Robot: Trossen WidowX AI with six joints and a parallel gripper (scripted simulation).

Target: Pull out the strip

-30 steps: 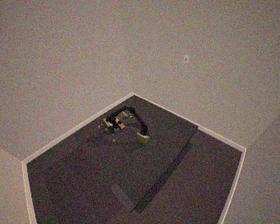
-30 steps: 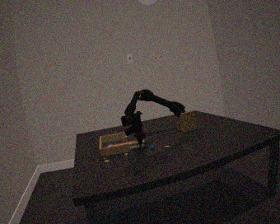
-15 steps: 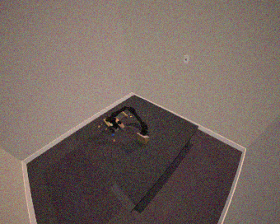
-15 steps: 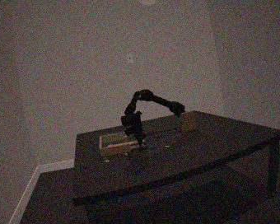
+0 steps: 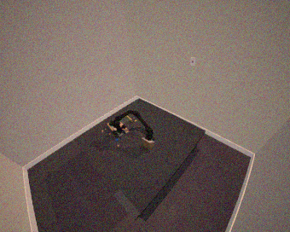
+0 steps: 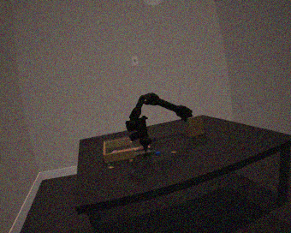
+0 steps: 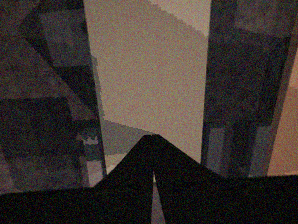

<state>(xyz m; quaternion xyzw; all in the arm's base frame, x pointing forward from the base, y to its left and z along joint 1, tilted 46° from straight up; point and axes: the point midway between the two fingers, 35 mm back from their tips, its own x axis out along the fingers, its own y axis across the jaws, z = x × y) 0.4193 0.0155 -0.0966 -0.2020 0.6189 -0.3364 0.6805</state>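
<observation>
My gripper (image 6: 145,149) (image 7: 151,142) is shut, with its dark fingertips together and nothing seen between them. It is low, at the right end of the wooden tray-like frame (image 6: 120,157) in the exterior view. A broad pale strip (image 7: 150,70) fills the middle of the wrist view, running up beyond the fingertips, with a darker shadow on its lower left part. Pale pieces show beside the gripper in the top view, too small to tell apart. The labelled cube cannot be made out in any view.
A small blue object (image 5: 117,139) (image 6: 157,152) lies near the gripper. Small orange pieces (image 5: 118,145) (image 6: 174,152) lie on the dark table (image 6: 230,141). A wooden block (image 6: 196,127) stands by the arm's base. An orange surface (image 7: 286,130) edges the wrist view's right side.
</observation>
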